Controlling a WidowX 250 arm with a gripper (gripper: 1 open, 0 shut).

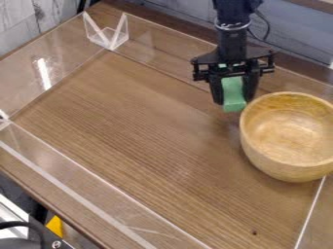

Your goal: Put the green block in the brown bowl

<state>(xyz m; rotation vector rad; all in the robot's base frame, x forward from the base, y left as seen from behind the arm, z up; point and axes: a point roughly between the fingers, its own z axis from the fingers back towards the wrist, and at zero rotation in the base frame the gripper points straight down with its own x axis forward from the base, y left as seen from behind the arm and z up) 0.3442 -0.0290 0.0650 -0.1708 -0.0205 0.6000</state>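
long plain bright green block (233, 94), pointing toward the camera's near side, just beside the rim of a round brown bowl (286, 137), light tan, grained, thick-rimmed, much wider than the block
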